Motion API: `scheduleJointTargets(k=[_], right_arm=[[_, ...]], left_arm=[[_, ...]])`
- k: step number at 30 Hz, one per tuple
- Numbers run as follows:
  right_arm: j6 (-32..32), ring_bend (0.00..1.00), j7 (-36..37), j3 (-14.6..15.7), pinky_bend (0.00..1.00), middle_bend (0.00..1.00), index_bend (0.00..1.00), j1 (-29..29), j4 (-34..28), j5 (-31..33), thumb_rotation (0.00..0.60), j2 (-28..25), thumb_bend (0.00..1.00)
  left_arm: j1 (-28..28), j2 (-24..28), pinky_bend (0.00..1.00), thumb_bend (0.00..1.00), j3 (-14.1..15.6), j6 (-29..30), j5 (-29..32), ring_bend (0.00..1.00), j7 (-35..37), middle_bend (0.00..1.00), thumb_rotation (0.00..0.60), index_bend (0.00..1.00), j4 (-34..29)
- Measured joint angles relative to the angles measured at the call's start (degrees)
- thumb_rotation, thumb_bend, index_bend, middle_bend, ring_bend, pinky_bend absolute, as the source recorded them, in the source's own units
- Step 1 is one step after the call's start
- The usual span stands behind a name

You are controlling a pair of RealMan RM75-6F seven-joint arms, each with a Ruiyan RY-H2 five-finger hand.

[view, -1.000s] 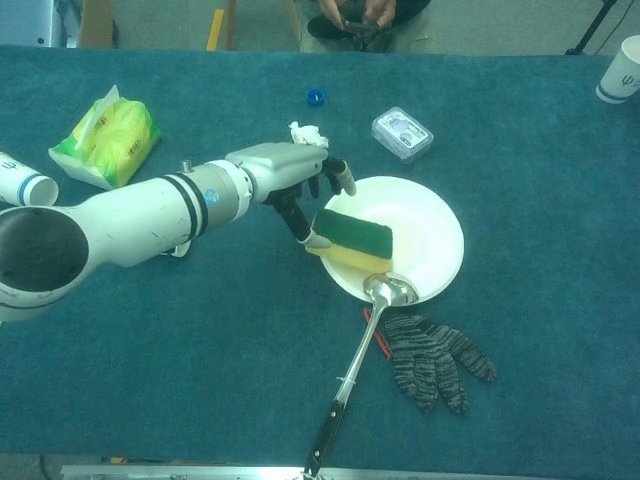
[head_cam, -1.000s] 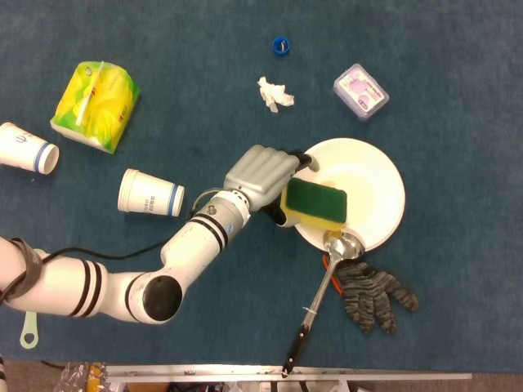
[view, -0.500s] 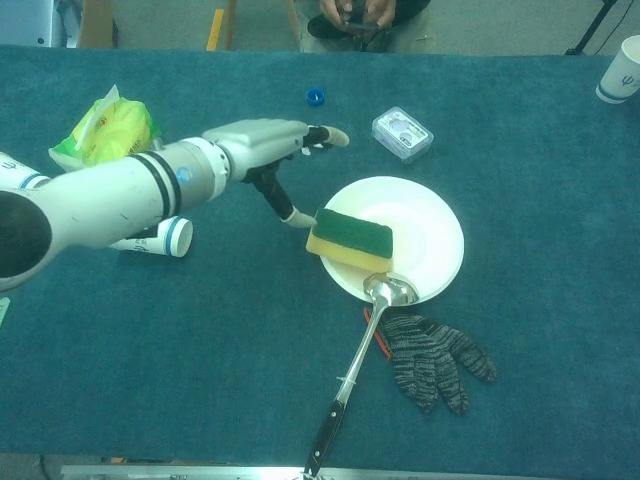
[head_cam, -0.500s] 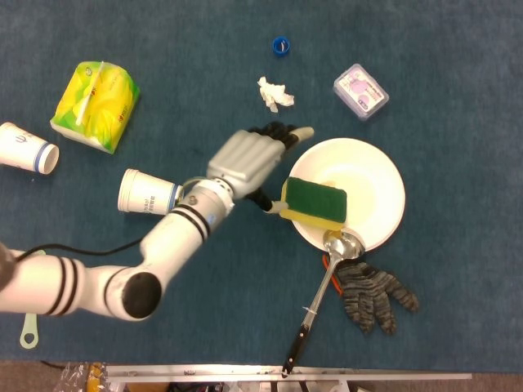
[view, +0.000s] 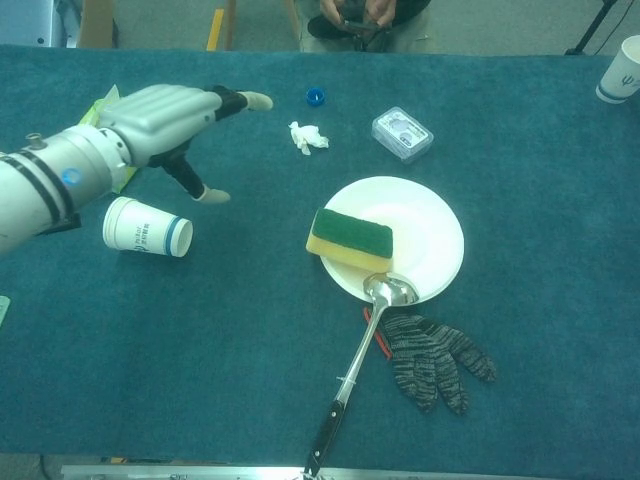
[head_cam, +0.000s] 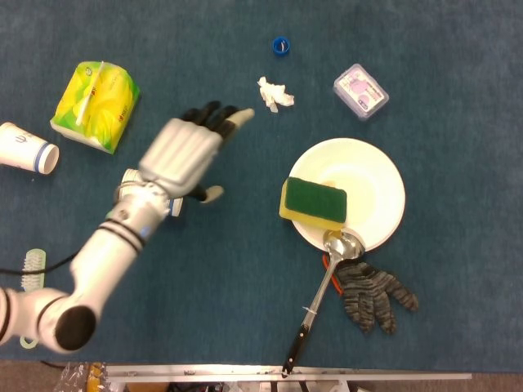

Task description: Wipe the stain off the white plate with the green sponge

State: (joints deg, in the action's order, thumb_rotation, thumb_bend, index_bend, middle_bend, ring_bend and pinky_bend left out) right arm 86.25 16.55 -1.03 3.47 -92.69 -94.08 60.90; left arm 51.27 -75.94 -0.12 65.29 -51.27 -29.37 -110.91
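The white plate (head_cam: 372, 180) (view: 430, 225) sits right of centre on the blue cloth. The green and yellow sponge (head_cam: 314, 202) (view: 349, 239) lies on the plate's left rim, free of any hand. A faint yellowish stain (head_cam: 331, 181) shows on the plate just beyond the sponge. My left hand (head_cam: 185, 155) (view: 165, 112) hovers well to the left of the plate, fingers spread, holding nothing. My right hand is in neither view.
A ladle (head_cam: 331, 269) (view: 370, 325) rests with its bowl on the plate's near rim, beside a grey glove (head_cam: 372, 294). A paper cup (view: 146, 228) lies under my left arm. Tissue pack (head_cam: 96, 95), another cup (head_cam: 29, 147), crumpled paper (head_cam: 274, 94), blue cap (head_cam: 280, 46), small plastic box (head_cam: 360, 90) lie around.
My left hand let go of the sponge and drew back to the left and up, away from the plate. The sponge stayed on the plate's rim.
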Motion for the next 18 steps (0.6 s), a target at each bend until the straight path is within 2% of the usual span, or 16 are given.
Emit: scheduleJointTargets(k=[10,18], right_arm=[[-2.2,0.1,-1.2,0.8,0.28,0.22,0.17,2.1,-3.4,-1.9,0.6,-0.3,0.28],[-6.0,0.1,-1.9,1.3,0.28,0.22,0.17,4.1,-7.7,-1.6,0.6,0.0,0.23]], left_arm=[[-10.0,5.6,0.17,0.18,3.8,8.0,-13.2,0.05,6.3,0.11,0.581,0.11,0.5],[-18.7,9.5,0.17,0.18,7.1,14.7,-21.6,0.05,10.5,0.13,0.6,0.13,4.6]])
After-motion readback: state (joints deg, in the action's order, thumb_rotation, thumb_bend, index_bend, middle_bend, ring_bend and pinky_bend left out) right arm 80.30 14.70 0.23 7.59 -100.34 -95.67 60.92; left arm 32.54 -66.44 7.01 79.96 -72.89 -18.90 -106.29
